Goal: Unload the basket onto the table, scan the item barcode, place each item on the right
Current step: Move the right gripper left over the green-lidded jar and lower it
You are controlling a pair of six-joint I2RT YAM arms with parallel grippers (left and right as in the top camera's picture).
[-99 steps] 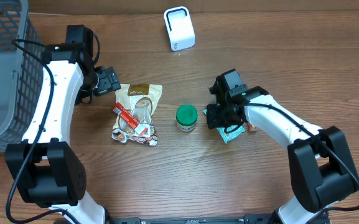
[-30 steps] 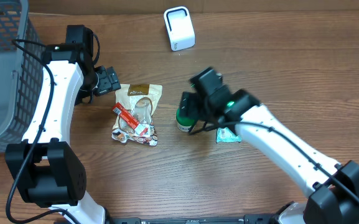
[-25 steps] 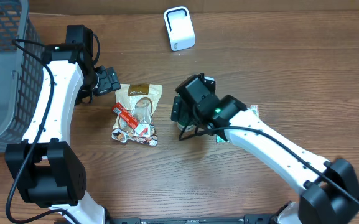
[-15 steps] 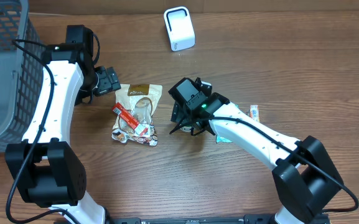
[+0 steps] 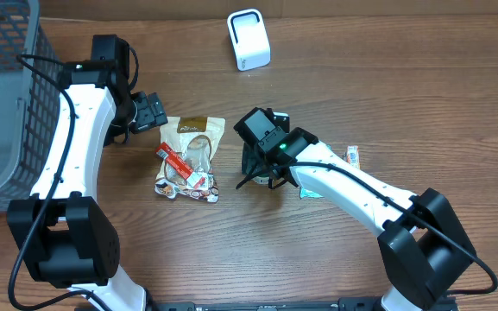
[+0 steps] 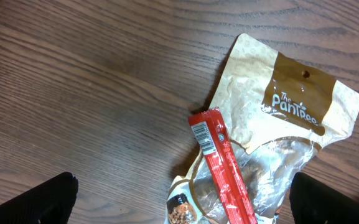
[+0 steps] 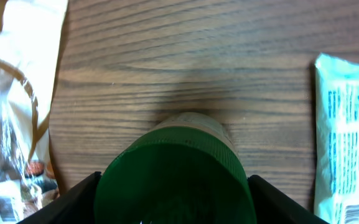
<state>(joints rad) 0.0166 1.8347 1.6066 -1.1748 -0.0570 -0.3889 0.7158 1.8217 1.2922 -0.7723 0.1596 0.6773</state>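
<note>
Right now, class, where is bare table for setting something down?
Free: the tabletop right of the white scanner, and the near edge below the snack pouch. Crowded: the middle, around the right gripper, green-lidded jar and pale packet.

One jar (image 7: 176, 180), one pouch (image 5: 198, 131), one stick (image 5: 178, 162), one packet (image 7: 347, 137), one scanner (image 5: 249, 39)

Matt grained wood table (image 5: 404, 86), glossy crinkled plastic pouch (image 6: 260, 137) (smooth green plastic lid (image 7: 176, 180))
</note>
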